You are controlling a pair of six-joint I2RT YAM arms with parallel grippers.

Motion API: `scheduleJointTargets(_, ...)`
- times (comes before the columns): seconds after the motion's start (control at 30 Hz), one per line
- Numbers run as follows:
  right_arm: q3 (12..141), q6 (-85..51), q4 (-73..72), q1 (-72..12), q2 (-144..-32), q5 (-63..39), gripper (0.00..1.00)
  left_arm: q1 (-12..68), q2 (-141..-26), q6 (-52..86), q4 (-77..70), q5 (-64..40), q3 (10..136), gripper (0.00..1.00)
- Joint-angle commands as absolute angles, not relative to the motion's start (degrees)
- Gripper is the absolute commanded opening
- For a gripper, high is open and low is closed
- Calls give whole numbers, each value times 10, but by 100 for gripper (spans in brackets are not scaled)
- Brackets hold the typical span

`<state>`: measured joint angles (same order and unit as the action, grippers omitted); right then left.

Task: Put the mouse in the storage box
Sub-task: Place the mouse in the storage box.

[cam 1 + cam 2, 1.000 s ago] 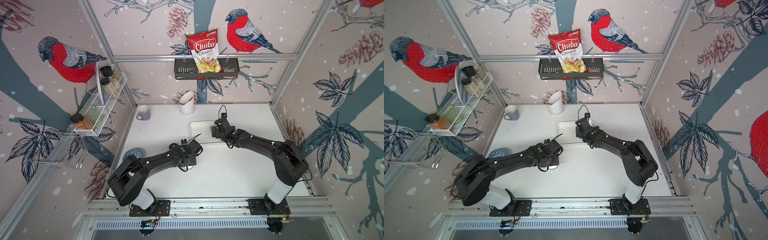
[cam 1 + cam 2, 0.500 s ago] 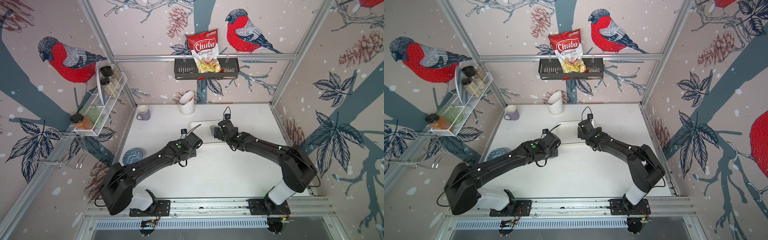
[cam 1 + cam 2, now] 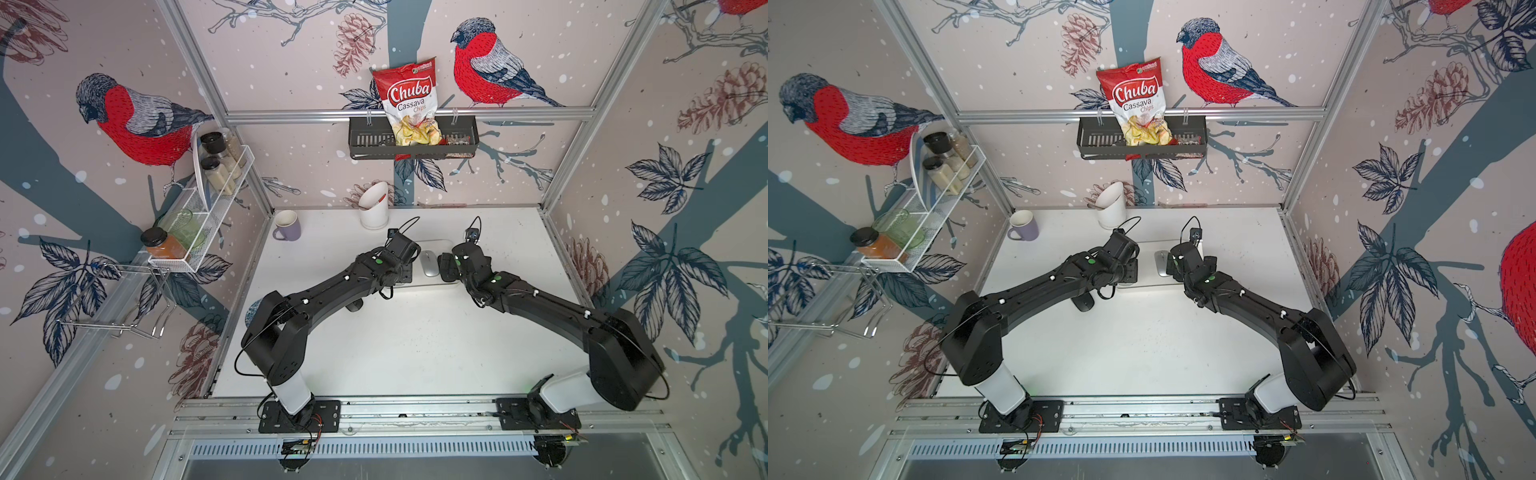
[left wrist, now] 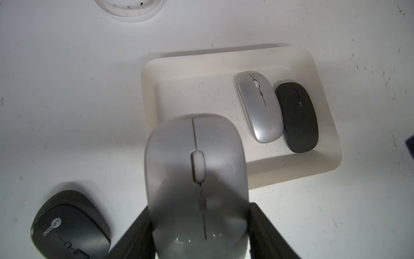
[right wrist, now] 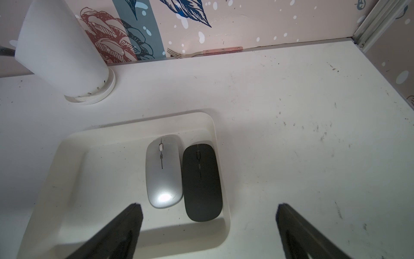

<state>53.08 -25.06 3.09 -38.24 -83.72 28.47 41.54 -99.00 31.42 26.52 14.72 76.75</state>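
Observation:
A grey mouse is held up off the table, with my left gripper shut on its sides. It hangs over the near left corner of the storage box, a shallow white tray. A silver mouse and a black mouse lie side by side in the box's right half. Another black mouse lies on the table beside the left arm. My right gripper stands open over the box's near right corner, holding nothing. In both top views the arms hide most of the box, and only the silver mouse shows clearly.
A white slanted cup stands behind the box near the back wall, and a purple mug sits at the back left. A black shelf basket with a chips bag hangs on the back wall. A white wire rack is on the left wall.
My left arm has carried the grey mouse away from the table's middle, back and to the right, up to the box. The right gripper has shifted slightly right and stays open.

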Motion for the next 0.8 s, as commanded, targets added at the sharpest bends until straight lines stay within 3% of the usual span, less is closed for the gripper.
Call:
scheduleJointTargets(0.0,520,-258,8,-381,-827,294,98,411,-1017,284,224,123,787,58)
scheduleJointTargets(0.5,502,-264,3,-372,-812,299,98,403,-1171,258,221,94,913,59)
scheduleJointTargets(0.77,500,-259,-10,-370,-826,290,98,395,-1211,276,194,80,906,59)
